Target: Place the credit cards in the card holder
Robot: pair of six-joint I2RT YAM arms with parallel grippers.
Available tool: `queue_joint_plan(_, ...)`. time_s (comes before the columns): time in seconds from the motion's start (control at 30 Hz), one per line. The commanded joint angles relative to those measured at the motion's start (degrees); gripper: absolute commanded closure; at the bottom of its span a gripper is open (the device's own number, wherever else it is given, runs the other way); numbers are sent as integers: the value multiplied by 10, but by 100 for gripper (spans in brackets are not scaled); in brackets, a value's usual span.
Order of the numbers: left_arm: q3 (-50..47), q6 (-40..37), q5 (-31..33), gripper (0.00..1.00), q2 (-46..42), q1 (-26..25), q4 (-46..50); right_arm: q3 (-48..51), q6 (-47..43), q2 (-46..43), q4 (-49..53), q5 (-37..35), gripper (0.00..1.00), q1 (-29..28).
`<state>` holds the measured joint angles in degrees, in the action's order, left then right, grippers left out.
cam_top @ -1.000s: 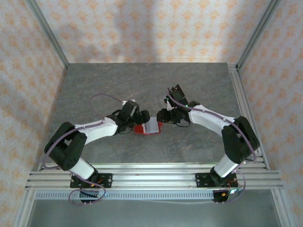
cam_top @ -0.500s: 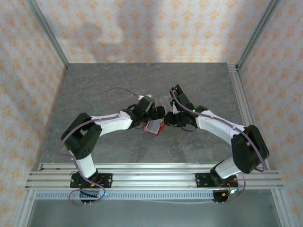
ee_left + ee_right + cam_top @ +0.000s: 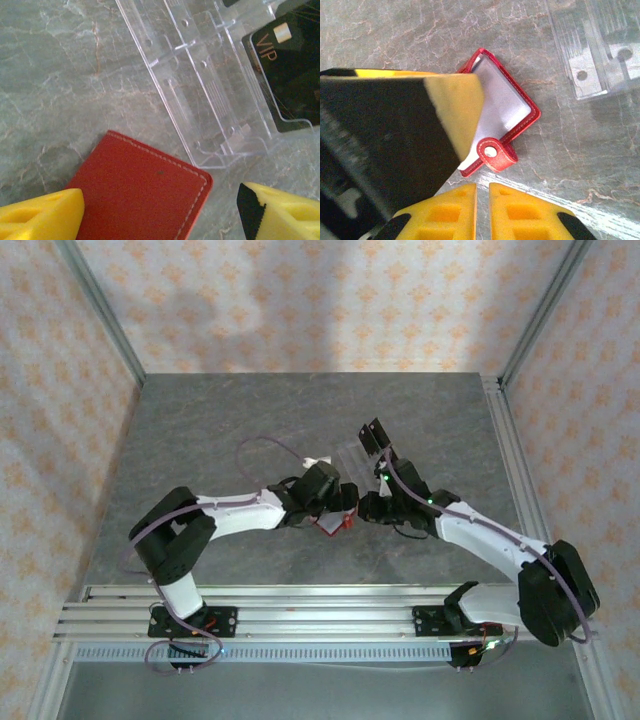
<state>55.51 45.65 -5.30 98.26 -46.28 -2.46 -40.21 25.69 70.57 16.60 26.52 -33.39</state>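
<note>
The red card holder [image 3: 140, 190] lies between my left gripper's [image 3: 160, 200] spread yellow fingers. The left finger overlaps its edge in view, and a gap separates the right finger from its corner. In the right wrist view the card holder [image 3: 507, 105] shows a pale grey inner pocket and a red snap tab, partly covered by a left finger [image 3: 395, 135]. My right gripper [image 3: 482, 187] is just short of the tab, pads nearly together with nothing between them. A black credit card [image 3: 290, 75] marked VIP lies in a clear plastic tray [image 3: 200, 85]. From above, both grippers meet over the card holder [image 3: 335, 525].
The clear tray [image 3: 350, 455] lies just beyond the grippers, with dark cards [image 3: 375, 435] at its far end. Aluminium rails [image 3: 320, 610] run along the near edge and up the right side. Patterned walls enclose the grey stone-look table [image 3: 200, 430].
The right gripper has closed its fingers. The left arm has swung towards the table's centre, the right arm to the right and nearer, and the card holder has shifted right and nearer with the left gripper.
</note>
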Motion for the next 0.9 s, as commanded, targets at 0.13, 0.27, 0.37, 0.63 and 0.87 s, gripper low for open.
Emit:
queue_joint_plan(0.13, -27, 19, 50, 19, -63, -38, 10, 14, 9, -14, -11, -14, 86, 0)
queue_joint_plan(0.27, -42, 29, 49, 18, -58, -49, 0, 20, 11, 14, -23, -4, 86, -1)
queue_joint_plan(0.37, -58, 42, 44, 18, -49, -56, -20, 26, 16, 49, -49, 7, 87, 0)
queue_joint_plan(0.63, -100, 58, 58, 18, -82, -69, -26, 23, 36, 149, -130, 30, 90, -1)
queue_joint_plan(0.87, -128, 63, 75, 18, -97, -69, -26, -11, 41, 220, -157, 34, 91, -1)
